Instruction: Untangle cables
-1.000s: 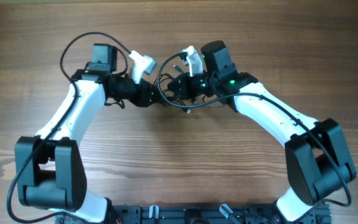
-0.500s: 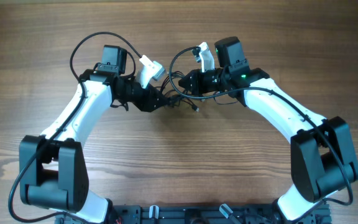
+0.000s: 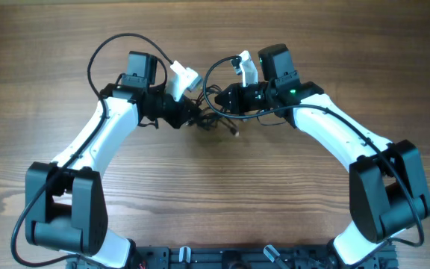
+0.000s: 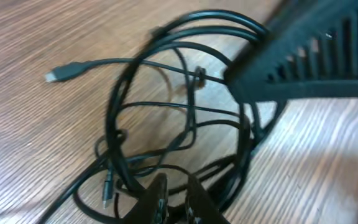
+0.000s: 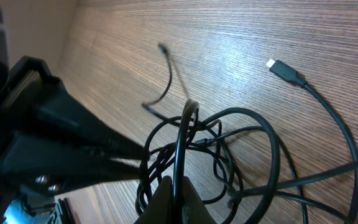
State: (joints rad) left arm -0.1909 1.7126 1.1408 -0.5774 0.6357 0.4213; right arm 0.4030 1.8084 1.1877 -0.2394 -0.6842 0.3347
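The cables (image 3: 212, 119) are a tangle of thin black wires on the wooden table between my two grippers. My left gripper (image 3: 192, 116) is at the tangle's left side. In the left wrist view its fingertips (image 4: 178, 194) stand almost together, with a strand crossing between them and the loops (image 4: 114, 106) spread in front. A silvery plug (image 4: 58, 75) lies off to the left. My right gripper (image 3: 221, 98) is at the tangle's upper right. In the right wrist view it (image 5: 178, 191) is shut on one strand (image 5: 182, 137) that rises upright from its jaws.
The right gripper's dark body (image 4: 316, 56) hangs over the tangle in the left wrist view. The left gripper's body (image 5: 55, 137) fills the left of the right wrist view. A loose plug (image 5: 284, 70) lies on the wood. Thick arm cables loop behind both wrists (image 3: 99, 56).
Both grippers moved up and to the right with the tangle during the first half second. Since then the left gripper has drawn slightly to the right; the right arm has held still.
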